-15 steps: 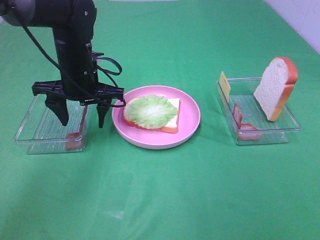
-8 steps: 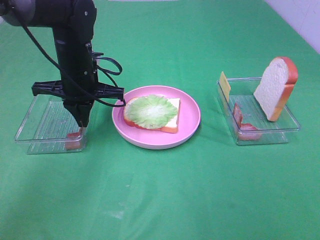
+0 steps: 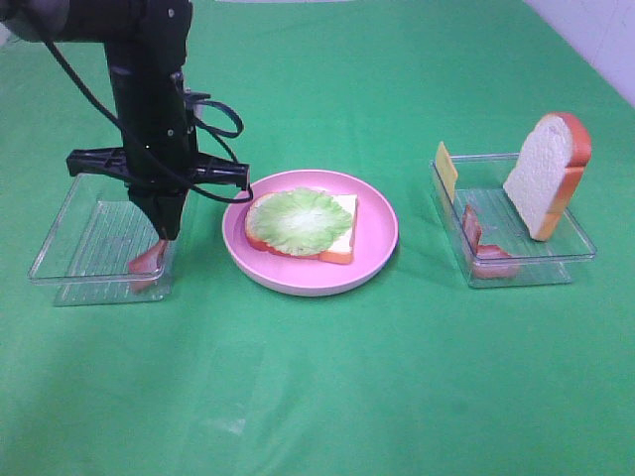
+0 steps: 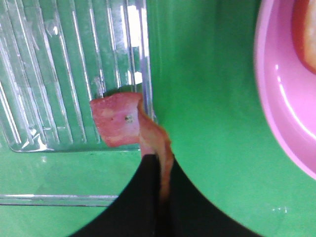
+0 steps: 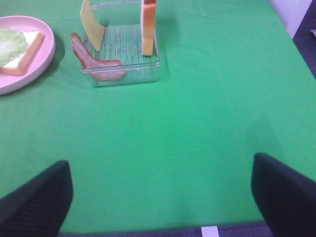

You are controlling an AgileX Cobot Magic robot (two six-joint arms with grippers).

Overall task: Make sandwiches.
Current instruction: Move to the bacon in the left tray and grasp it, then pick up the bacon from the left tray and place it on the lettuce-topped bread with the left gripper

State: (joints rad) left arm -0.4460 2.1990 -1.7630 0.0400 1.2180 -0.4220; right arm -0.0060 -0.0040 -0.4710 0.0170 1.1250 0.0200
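Hovering nearest, well back from the food: right gripper [image 5: 160, 202], fingers spread wide, holding nothing. Pinching one end of a bacon strip [image 4: 118, 121] between the pressed-together fingers of the left gripper [image 3: 165, 230], letting it dangle at the left tray's [image 3: 69, 248] corner, seemingly for carrying to the pink plate [image 3: 377, 238] just beside, already bearing lettuce leaf [image 3: 300, 218] on bread slice [image 3: 342, 233]. Farther off, leaning in the right tray [image 3: 575, 248] for easy pinching: upright bread slice [image 3: 541, 178], cheese slice [image 3: 446, 171], second bacon strip [image 3: 491, 260].
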